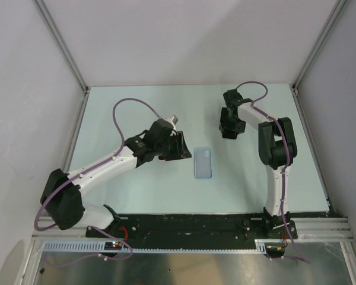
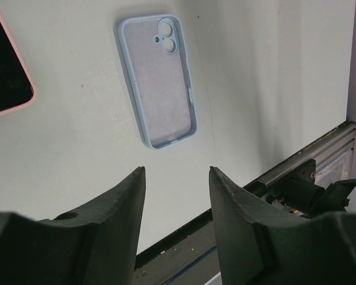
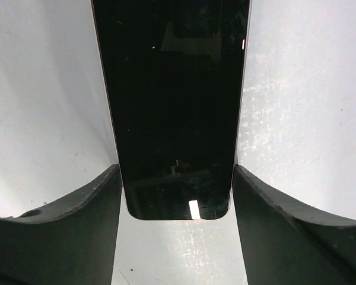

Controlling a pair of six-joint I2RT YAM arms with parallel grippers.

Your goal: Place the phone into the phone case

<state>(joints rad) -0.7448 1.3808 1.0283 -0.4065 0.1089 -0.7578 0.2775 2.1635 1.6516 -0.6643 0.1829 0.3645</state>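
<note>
The phone (image 3: 172, 101), black and glossy, lies flat on the table between my right gripper's (image 3: 176, 169) fingers. Both fingertips (image 3: 110, 178) press against its long edges near its near end. In the top view the right gripper (image 1: 228, 132) points down just right of centre and hides the phone. The phone case (image 1: 203, 162), a translucent light-blue shell, lies open side up at the table's middle. It also shows in the left wrist view (image 2: 159, 80). My left gripper (image 2: 177, 169) is open and empty, just left of the case in the top view (image 1: 184, 148).
A pink-rimmed slab with a dark face (image 2: 6, 65) lies at the left edge of the left wrist view. The black base rail (image 1: 190, 225) runs along the table's near edge. White walls with metal posts (image 1: 62, 47) close in the sides and back.
</note>
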